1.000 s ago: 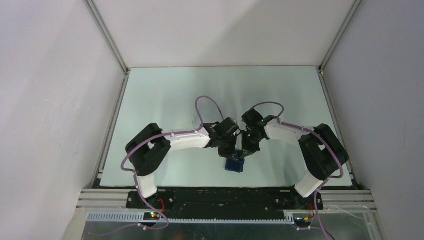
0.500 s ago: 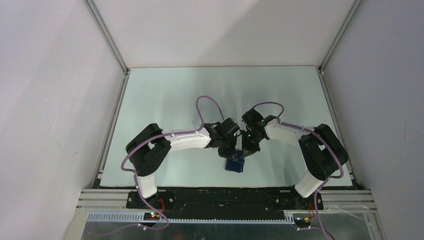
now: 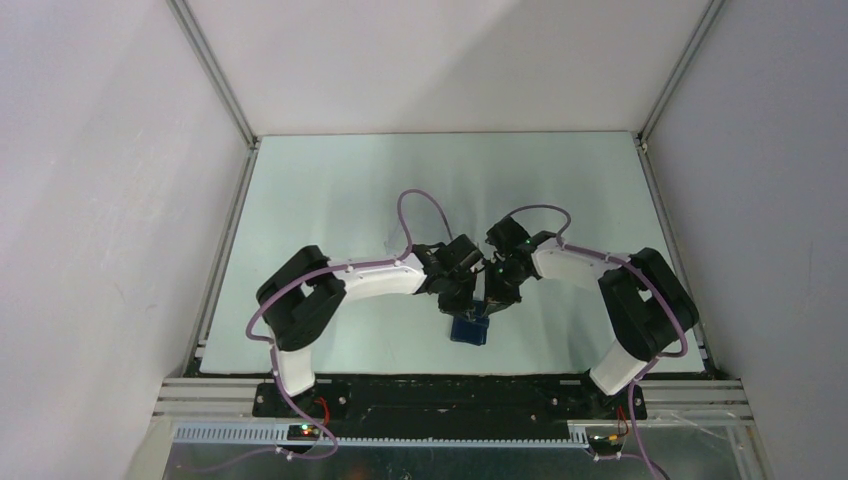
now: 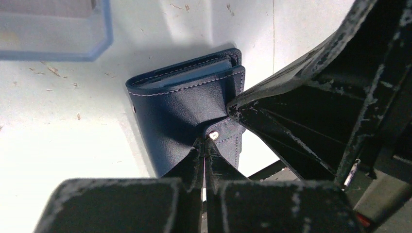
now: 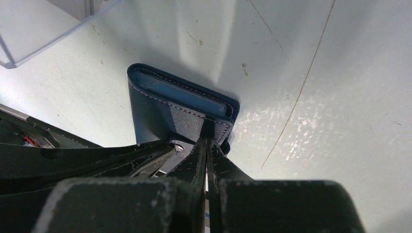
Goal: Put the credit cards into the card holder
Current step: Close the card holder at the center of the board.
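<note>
The left gripper (image 4: 206, 143) is closed tight on the flap of the holder (image 4: 180, 104); the right gripper (image 5: 207, 139) is closed on the same flap.

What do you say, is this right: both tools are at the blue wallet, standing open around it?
No: they are shut, not open. The left tool and the right tool both pinch the blue wallet, as each wrist view shows.
</note>
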Controlling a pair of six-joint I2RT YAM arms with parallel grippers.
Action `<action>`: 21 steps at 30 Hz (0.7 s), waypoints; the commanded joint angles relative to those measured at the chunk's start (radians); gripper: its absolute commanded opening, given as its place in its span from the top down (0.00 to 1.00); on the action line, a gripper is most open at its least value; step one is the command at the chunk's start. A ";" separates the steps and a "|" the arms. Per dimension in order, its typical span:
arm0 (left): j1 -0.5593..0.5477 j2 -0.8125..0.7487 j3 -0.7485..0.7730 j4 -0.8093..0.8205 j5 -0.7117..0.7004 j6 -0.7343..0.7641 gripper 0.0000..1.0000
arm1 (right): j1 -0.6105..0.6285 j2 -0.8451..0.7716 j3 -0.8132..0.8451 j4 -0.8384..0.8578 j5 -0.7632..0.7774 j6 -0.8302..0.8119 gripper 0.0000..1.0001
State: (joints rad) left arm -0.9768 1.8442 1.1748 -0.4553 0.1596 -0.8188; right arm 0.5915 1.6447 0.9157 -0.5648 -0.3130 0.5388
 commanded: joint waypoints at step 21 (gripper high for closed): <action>-0.029 0.015 0.018 -0.030 -0.016 0.020 1.00 | -0.012 -0.149 -0.121 0.114 -0.101 0.026 0.99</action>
State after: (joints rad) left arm -0.9867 1.8561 1.1862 -0.4549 0.1596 -0.8192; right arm 0.5617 1.4811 0.7998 -0.4767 -0.4095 0.5545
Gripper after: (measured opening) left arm 0.003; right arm 0.016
